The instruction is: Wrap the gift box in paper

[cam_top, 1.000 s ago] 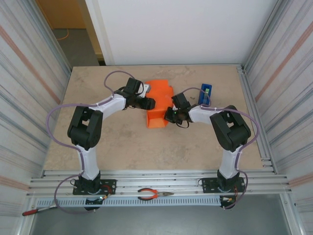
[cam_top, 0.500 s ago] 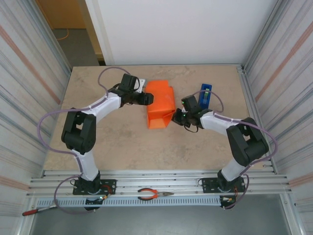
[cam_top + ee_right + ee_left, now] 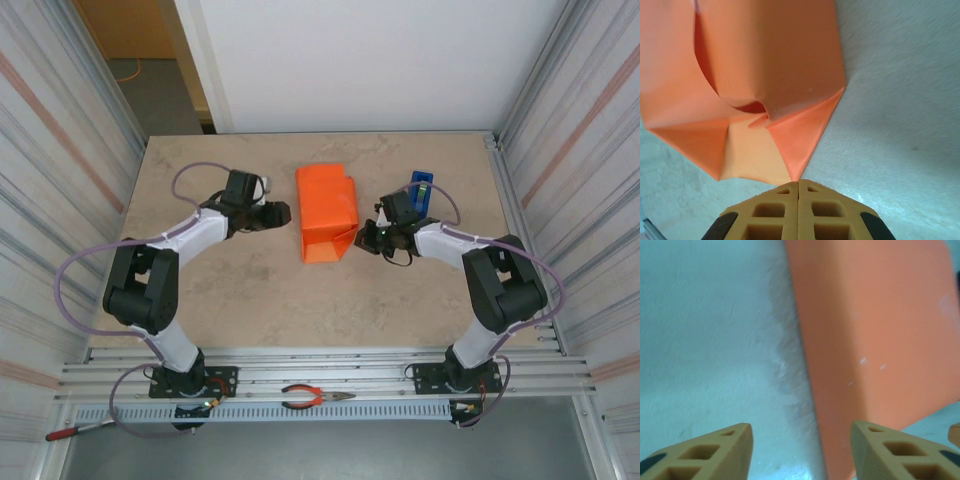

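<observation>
Your gift box (image 3: 324, 190) sits mid-tabletop (image 3: 250, 290) as an orange block, the paper (image 3: 332, 244) folded over it. Loose flaps splay open at the near end. Your left gripper (image 3: 278, 213) is just beside the block's left side, jaws about half open and empty. Your right gripper (image 3: 372, 238) is at the near-right flap corner, jaws closed, tips meeting the flap's point. Can't tell if it's pinched. The blue tape dispenser (image 3: 420, 192) stands behind that arm.
</observation>
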